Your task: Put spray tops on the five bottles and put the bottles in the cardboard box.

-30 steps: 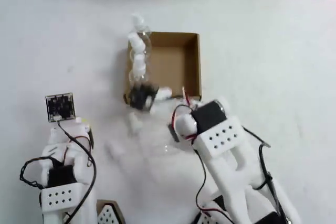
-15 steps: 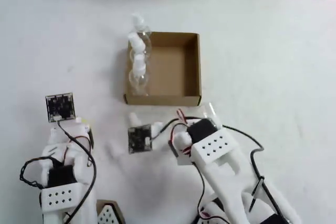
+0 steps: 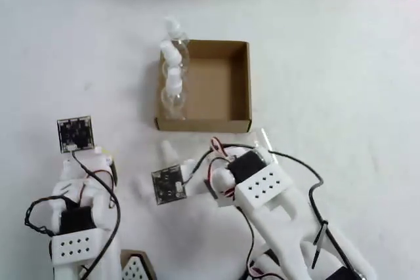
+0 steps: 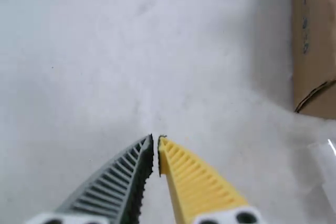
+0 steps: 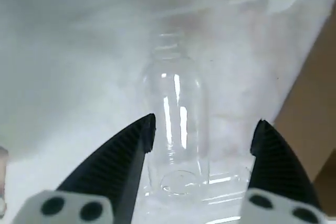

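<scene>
A clear bottle (image 5: pixel 176 114) without a top lies on the white table, its neck pointing away from my right gripper (image 5: pixel 206 124). That gripper is open, its black fingers (image 5: pixel 131 145) either side of the bottle's base and not touching it. In the high view the bottle is a faint shape (image 3: pixel 141 188) right of the right arm's camera board (image 3: pixel 167 185). A white spray top (image 3: pixel 167 149) lies just beyond it. The cardboard box (image 3: pixel 239 83) holds a row of capped bottles (image 3: pixel 173 73) along its left wall. My left gripper (image 4: pixel 156 141) is shut on nothing over bare table at the front left (image 3: pixel 98 155).
The box's brown wall (image 4: pixel 312 45) shows at the side of the left wrist view and again in the right wrist view (image 5: pixel 315 108). A clear plastic piece (image 3: pixel 264 139) lies by the box's front right corner. The table around the box is open.
My right arm has drawn back from the box's front left corner toward the table's front and lowered over the lying bottle. The left arm has not moved.
</scene>
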`<state>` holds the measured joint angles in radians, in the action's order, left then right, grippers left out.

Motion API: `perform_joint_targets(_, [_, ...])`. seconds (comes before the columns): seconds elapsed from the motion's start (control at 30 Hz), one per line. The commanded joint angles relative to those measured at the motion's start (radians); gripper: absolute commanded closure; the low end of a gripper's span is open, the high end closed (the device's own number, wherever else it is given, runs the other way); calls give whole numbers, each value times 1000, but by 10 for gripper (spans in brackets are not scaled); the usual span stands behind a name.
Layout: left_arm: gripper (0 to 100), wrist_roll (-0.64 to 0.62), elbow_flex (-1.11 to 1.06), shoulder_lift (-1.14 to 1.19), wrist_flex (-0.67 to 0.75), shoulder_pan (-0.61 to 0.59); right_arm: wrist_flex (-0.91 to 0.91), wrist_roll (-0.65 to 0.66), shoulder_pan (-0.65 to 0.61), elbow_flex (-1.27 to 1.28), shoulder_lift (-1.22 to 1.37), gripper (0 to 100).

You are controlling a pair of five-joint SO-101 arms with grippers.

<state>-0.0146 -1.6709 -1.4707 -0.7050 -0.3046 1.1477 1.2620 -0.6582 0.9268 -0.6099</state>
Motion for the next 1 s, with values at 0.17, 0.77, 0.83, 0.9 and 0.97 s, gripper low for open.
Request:
perform_joint_targets(0.17, [962, -3, 34, -12, 26, -10, -125, 51, -7, 21, 122, 736])
perform_joint_targets(0.77, [962, -3, 32, -12, 49, -12, -283, -169, -56, 51, 159, 737])
perform_joint_targets(0.83, [962, -3, 32, -12, 49, -12, -283, -176, -58, 51, 159, 737])
perform_joint_targets(0.9, [962, -3, 32, -12, 49, -12, -283, -201, -56, 51, 159, 737])
perform_joint_targets(0.97, [962, -3, 32, -12, 49, -13, -283, -212, -54, 51, 159, 738])
